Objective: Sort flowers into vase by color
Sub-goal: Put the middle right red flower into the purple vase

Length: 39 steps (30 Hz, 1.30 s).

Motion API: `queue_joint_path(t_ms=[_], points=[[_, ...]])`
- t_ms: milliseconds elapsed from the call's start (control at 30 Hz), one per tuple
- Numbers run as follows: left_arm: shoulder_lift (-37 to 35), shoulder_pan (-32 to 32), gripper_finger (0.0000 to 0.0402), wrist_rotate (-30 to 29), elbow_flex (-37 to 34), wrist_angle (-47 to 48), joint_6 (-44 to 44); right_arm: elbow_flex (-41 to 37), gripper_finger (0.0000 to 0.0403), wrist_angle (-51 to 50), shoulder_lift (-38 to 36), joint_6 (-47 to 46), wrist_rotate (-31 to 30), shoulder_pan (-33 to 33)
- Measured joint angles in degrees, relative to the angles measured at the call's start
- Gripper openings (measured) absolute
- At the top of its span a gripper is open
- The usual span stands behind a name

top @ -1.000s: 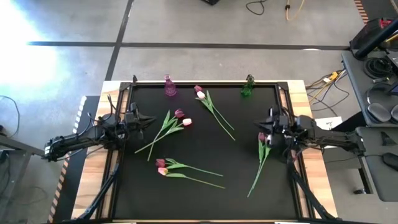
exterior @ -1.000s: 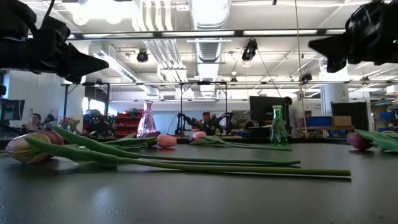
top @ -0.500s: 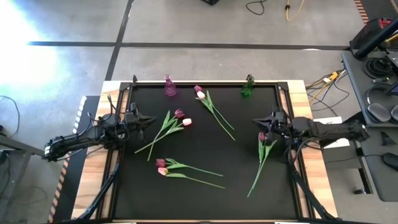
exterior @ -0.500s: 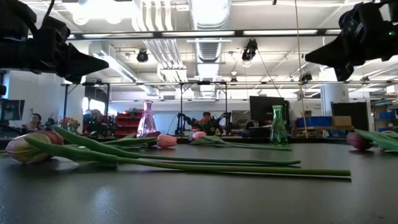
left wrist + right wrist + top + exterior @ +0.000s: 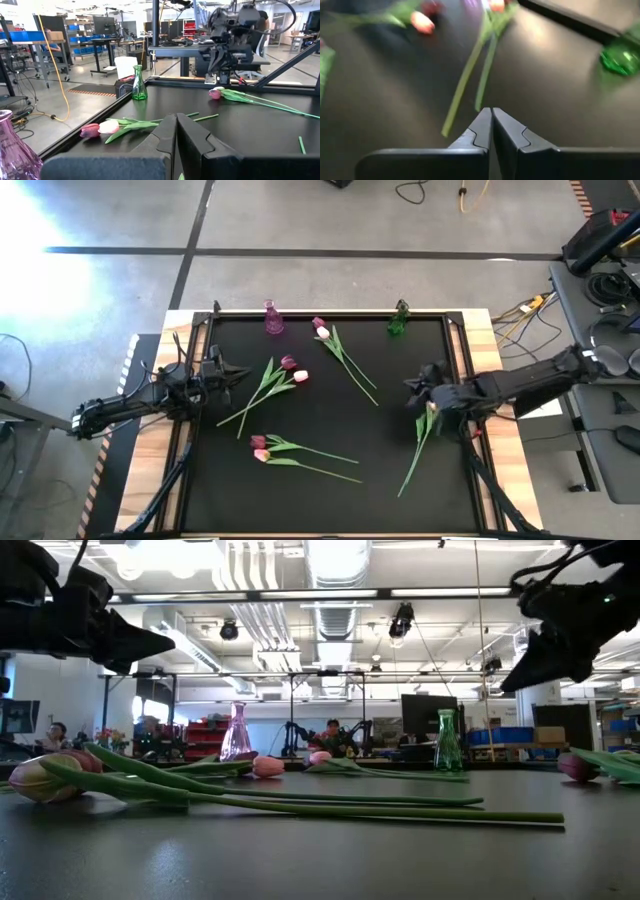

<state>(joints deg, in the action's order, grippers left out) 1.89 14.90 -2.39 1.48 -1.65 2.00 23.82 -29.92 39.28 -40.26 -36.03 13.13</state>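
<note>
black table mat (image 5: 330, 430) lay on the wooden table (image 5: 505, 470) | cables (image 5: 425, 192) ran across the grey floor (image 5: 120, 280) beyond the table's far edge | desk (image 5: 612, 300) beside right edge carried headphones (image 5: 607, 285)

Black tabletop (image 5: 330, 430) with pale wood borders along left and right edges. Far edge: purple vase (image 5: 272, 319) toward the left, green vase (image 5: 398, 319) toward the right, both upright. Tulips lying flat: pair near far centre (image 5: 343, 355), pair left of centre (image 5: 268, 385), pair at near left (image 5: 300, 456), pair by right edge (image 5: 421, 435).
</note>
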Motion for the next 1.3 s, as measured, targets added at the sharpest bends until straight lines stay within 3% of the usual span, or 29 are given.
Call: queue_joint_path(t_ms=[167, 367, 633, 833, 1300], points=[[0.0, 0.0, 0.0, 0.0, 0.0, 0.0, 0.0, 7.8, 0.0011, -10.7, 9.1, -8.5, 3.0, 0.0], [0.0, 0.0, 0.0, 0.0, 0.0, 0.0, 0.0, 14.9, 0.0033, -21.5, 16.7, -21.1, 15.5, 0.0], [0.0, 0.0, 0.0, 0.0, 0.0, 0.0, 0.0, 16.3, 0.0101, -24.4, 23.7, -36.0, 27.8, 0.0], [0.0, 0.1, 0.0, -3.1, 0.0, -1.2, 5.4, 16.3, 0.0139, -29.5, 27.9, -44.4, 30.4, -0.1], [0.0, 0.0, 0.0, -3.1, 0.0, -1.1, 4.8, 16.2, 0.009, -24.4, 35.2, -42.9, 33.7, -5.1]])
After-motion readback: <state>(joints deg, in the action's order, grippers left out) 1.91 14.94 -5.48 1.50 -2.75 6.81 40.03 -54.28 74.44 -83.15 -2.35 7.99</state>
